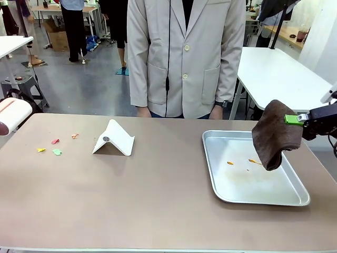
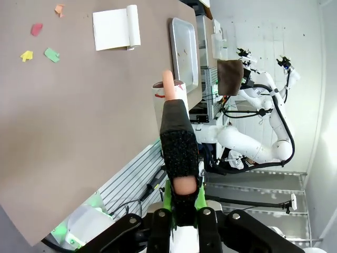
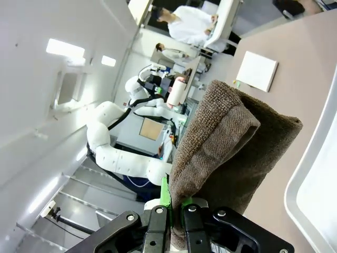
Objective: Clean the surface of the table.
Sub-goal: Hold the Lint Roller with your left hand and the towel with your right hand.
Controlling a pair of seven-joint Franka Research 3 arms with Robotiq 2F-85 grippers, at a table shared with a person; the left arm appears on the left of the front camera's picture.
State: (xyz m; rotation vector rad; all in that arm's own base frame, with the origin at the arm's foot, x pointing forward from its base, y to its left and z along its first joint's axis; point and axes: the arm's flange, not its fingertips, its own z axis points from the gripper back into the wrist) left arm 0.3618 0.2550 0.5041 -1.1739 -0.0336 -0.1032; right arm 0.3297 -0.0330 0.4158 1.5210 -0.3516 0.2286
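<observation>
Front view: taupe counter (image 1: 158,211) spanning scene. Near right, silver tray (image 1: 263,184) lying on it. Right jaws clamping brown cloth (image 1: 275,134), which is hanging over tray's far-right part. Left jaws gripping black-handled roller (image 2: 179,142) by counter's far-left corner. Coloured scraps (image 1: 55,146) and white folded card (image 1: 114,138) lying mid-left. Person (image 1: 184,52) standing at far side.

Tray (image 1: 263,185) sat on the surface (image 1: 158,205) at 3 o'clock, orange-brown smears in it, cloth (image 1: 274,134) hanging over its right edge. Folded card (image 1: 117,138) at 11, paper scraps (image 1: 57,152) at 9, roller (image 1: 9,117) beyond the edge at 10, person (image 1: 184,58) standing at 12.
</observation>
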